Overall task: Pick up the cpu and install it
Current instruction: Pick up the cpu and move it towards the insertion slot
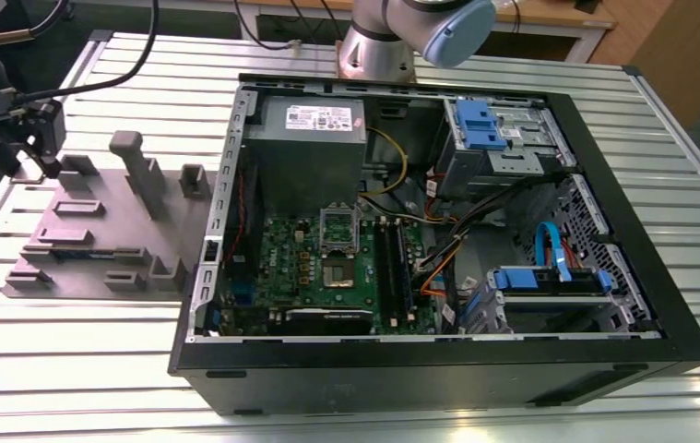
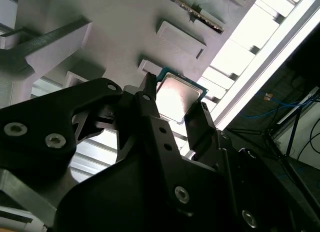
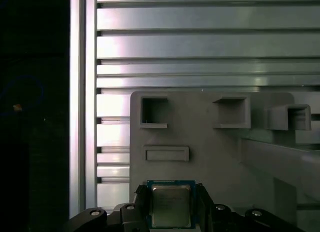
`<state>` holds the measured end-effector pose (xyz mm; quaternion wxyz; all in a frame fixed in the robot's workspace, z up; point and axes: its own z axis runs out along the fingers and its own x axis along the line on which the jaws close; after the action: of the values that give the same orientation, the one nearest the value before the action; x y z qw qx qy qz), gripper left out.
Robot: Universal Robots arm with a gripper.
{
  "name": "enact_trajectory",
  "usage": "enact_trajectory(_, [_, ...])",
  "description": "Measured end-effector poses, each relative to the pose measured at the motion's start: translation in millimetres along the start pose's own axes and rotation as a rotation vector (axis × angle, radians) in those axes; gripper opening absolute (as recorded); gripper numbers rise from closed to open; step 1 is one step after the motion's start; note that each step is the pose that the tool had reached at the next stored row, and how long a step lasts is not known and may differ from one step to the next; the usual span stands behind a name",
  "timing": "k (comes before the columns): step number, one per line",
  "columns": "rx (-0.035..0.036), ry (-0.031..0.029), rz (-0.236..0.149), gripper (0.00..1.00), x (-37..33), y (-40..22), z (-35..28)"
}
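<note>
The black gripper (image 2: 175, 96) squeezes the small flat silver cpu (image 3: 171, 207) by its edges in its jaws, so it sits level over the grey plastic tray (image 3: 210, 142).

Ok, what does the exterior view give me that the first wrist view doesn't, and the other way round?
Exterior view: the open computer case, its green motherboard with the socket frame, the power supply and the arm's base. First wrist view: the cpu, with the hand closed against two of its sides. Both: the grey fixture plate, the slatted table and the hand, which is at the plate's end on the exterior view's left.
</note>
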<state>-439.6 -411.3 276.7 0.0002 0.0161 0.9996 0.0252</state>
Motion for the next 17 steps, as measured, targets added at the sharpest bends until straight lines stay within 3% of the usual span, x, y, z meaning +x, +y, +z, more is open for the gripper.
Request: enact_trajectory(17, [-0.0001, -0.0002, 0.000, 0.47, 0.0, 0.7, -13.5])
